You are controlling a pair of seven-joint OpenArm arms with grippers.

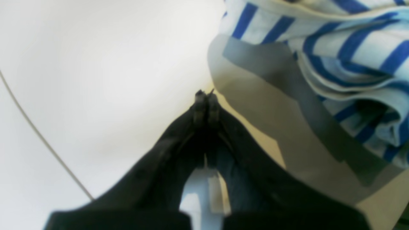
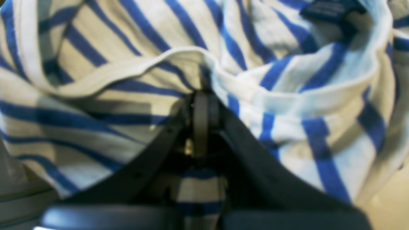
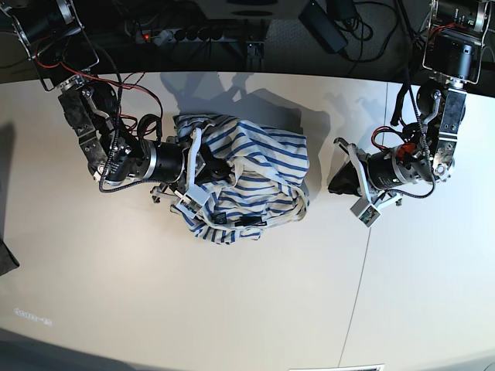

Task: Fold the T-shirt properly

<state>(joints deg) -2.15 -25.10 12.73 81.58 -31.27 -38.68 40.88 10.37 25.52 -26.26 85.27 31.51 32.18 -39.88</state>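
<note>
The T-shirt, cream with blue stripes, lies crumpled in a heap in the middle of the white table. My right gripper is pushed into the heap's left side. In the right wrist view this right gripper is shut, with a cream hem and folds of the T-shirt bunched at its tips. My left gripper sits just right of the heap, apart from it. Seen by the left wrist, the left gripper is shut with nothing in it, and the T-shirt lies to its upper right.
A power strip and cables run along the table's far edge. A thin seam crosses the tabletop on the right. A dark object pokes in at the left edge.
</note>
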